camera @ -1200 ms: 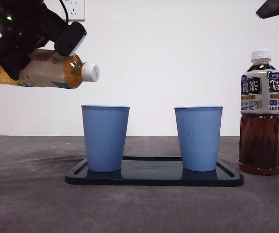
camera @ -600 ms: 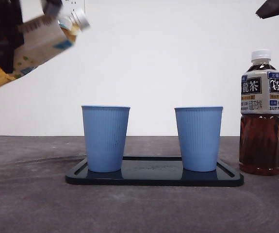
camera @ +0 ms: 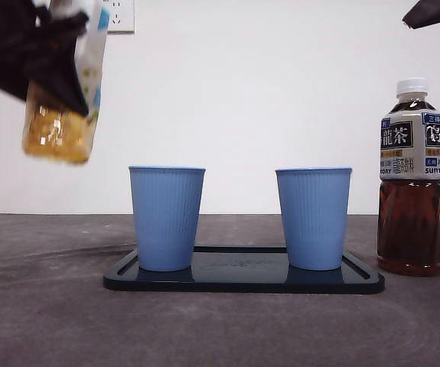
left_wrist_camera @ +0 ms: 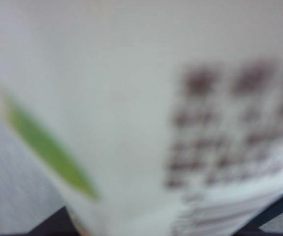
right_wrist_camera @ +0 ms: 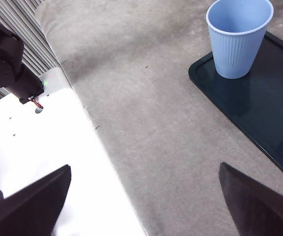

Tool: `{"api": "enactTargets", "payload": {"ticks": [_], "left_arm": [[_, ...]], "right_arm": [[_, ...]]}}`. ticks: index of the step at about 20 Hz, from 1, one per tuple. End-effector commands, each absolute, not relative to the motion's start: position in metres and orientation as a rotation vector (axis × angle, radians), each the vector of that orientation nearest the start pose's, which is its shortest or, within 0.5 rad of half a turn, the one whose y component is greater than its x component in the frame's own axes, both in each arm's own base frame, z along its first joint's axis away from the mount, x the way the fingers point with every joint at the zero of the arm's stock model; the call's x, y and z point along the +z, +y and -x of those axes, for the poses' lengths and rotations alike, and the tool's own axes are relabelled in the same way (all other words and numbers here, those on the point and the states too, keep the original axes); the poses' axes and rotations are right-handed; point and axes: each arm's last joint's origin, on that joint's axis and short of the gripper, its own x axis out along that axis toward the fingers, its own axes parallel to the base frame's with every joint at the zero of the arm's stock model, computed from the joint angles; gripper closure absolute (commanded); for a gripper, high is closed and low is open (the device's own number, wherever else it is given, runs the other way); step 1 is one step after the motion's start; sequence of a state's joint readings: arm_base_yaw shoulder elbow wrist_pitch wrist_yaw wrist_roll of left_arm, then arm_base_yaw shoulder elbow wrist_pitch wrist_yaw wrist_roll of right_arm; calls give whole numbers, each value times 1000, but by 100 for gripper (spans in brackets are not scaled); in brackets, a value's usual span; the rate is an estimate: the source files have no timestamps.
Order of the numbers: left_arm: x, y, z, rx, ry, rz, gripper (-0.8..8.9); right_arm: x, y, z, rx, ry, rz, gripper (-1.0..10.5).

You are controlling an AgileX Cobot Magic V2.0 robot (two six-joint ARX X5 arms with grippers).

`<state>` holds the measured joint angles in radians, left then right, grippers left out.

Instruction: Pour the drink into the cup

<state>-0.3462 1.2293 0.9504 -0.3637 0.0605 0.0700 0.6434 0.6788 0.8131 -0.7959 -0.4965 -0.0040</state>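
My left gripper (camera: 32,50) is shut on a light-tea bottle (camera: 60,115) with a white label, high at the far left, to the left of and above the left blue cup (camera: 166,218). The bottle hangs nearly upright, its top beyond the picture's top edge. Its blurred label (left_wrist_camera: 131,98) fills the left wrist view. A second blue cup (camera: 313,218) stands to the right on the same black tray (camera: 242,280). My right gripper (right_wrist_camera: 146,206) is open and empty, waiting at the top right corner (camera: 434,11); its view shows one cup (right_wrist_camera: 238,37) on the tray (right_wrist_camera: 259,108).
A capped dark-tea bottle (camera: 411,183) stands upright on the grey table just right of the tray. A white wall closes the back. The right wrist view shows the robot's white base (right_wrist_camera: 43,162) beside the table.
The held bottle has swung from lying sideways, cap pointing right above the left cup, to nearly upright. Cups, tray and dark bottle have not moved.
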Motion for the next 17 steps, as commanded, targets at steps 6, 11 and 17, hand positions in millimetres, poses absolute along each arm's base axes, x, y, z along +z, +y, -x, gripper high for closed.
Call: {"api": "enactTargets", "payload": {"ticks": [6, 11, 17], "left_arm": [[248, -91, -248, -406, 483, -56, 715], [217, -89, -257, -384, 523, -54, 675], [197, -93, -275, -380, 513, -52, 650]], "right_arm": [[308, 86, -90, 1098, 693, 31, 471], [308, 86, -90, 1081, 707, 9, 471], [308, 86, -90, 1072, 721, -13, 471]]}}
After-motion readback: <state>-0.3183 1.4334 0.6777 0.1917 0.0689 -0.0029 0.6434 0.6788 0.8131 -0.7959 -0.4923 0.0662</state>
